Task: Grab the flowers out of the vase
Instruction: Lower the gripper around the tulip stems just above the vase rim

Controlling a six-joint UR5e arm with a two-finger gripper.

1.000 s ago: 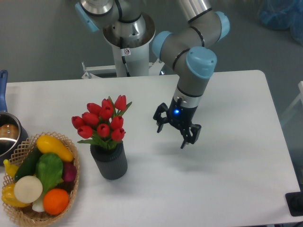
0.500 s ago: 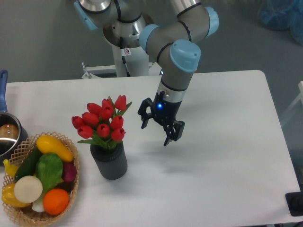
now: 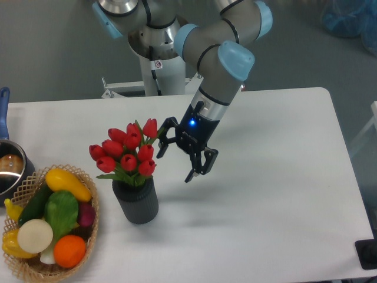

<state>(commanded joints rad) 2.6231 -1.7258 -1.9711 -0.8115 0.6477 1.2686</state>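
Tulips, a bunch of red buds with green leaves and stems (image 3: 128,152), stand left of centre in the frame, set in a short dark grey ribbed cylinder vase (image 3: 136,200) on the white table (image 3: 283,194). The bunch spreads wider than the vase mouth. Just right of the topmost buds hangs the black two-finger gripper (image 3: 175,158) of a grey robot arm with pale blue joint caps (image 3: 227,65), which reaches down from the top centre. Its fingers are spread apart and hold nothing; one fingertip sits close beside the upper right bud, the other points down toward the table. A small blue light glows on the wrist. In the lower left corner sits a woven wicker basket (image 3: 89,236) of colourful fruit and vegetables. At the left edge, a metal pot with a blue handle (image 3: 9,168) is partly cut off.
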